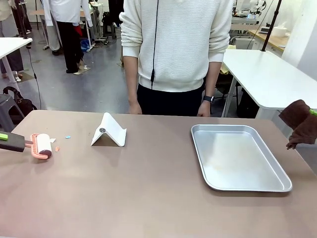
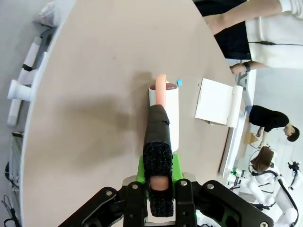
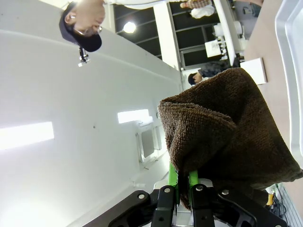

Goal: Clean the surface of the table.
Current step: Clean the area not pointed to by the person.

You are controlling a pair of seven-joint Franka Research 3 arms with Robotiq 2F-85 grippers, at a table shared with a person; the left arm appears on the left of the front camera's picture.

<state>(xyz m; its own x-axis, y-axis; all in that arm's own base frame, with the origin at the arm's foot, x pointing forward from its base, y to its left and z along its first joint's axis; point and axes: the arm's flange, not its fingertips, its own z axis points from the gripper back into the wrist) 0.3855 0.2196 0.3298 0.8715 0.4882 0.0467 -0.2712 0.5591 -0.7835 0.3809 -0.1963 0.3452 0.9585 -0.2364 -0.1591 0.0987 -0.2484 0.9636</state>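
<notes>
Your left gripper is pinching the lint roller by its black handle, with the roll on the taupe table at its left end, beside a blue scrap. Your right gripper is clamped on a brown cloth right of the silver tray.

On table: roller left, tray right

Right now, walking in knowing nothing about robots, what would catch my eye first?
Probably the pink lint roller at the left edge of the brown table, clamped by its dark handle in the left gripper, with tiny blue and orange scraps beside it. Next, the brown cloth bunched in the right gripper, held up past the right end of the big silver tray.
</notes>
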